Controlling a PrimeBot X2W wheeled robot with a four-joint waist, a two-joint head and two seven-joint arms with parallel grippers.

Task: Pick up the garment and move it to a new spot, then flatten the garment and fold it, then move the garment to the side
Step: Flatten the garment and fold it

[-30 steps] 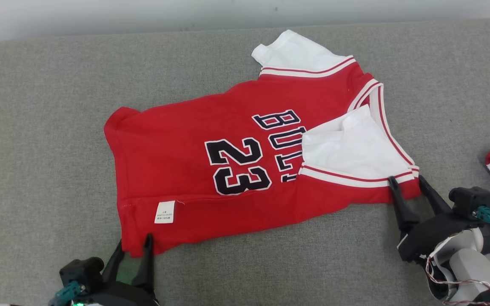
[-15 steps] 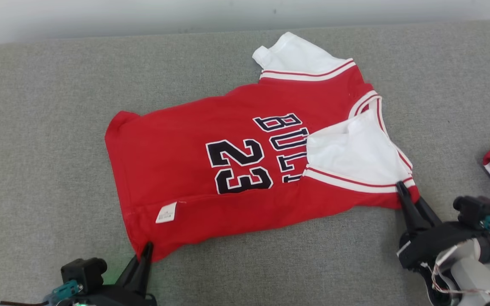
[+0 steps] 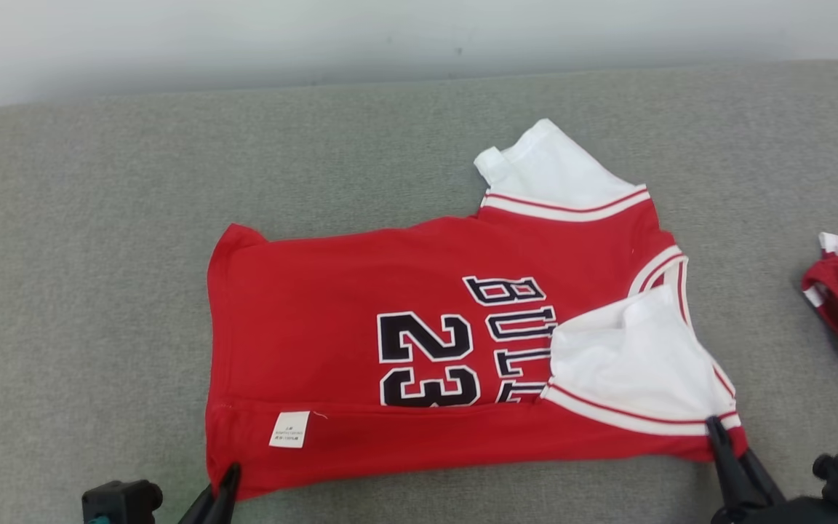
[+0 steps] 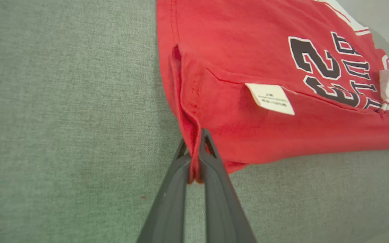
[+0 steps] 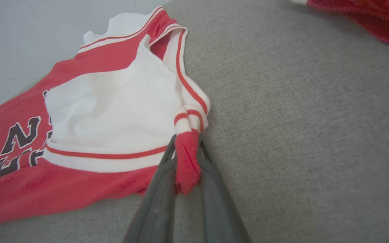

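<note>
Now, left fingers (image 4: 174,195): we pinch the jersey (image 3: 317,335) by its hem corner.
Right fingers (image 5: 160,195): clamped on its shoulder corner.
Why: probably to pull it straight along the surface.

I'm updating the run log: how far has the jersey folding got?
Done, apparently: the red jersey lies mostly flat on the grey padded surface, though one white sleeve is flopped over its lettering. In hand: the left gripper is shut on the near hem corner and the right gripper on the near shoulder corner. Left: the main fold and moving it aside.
</note>
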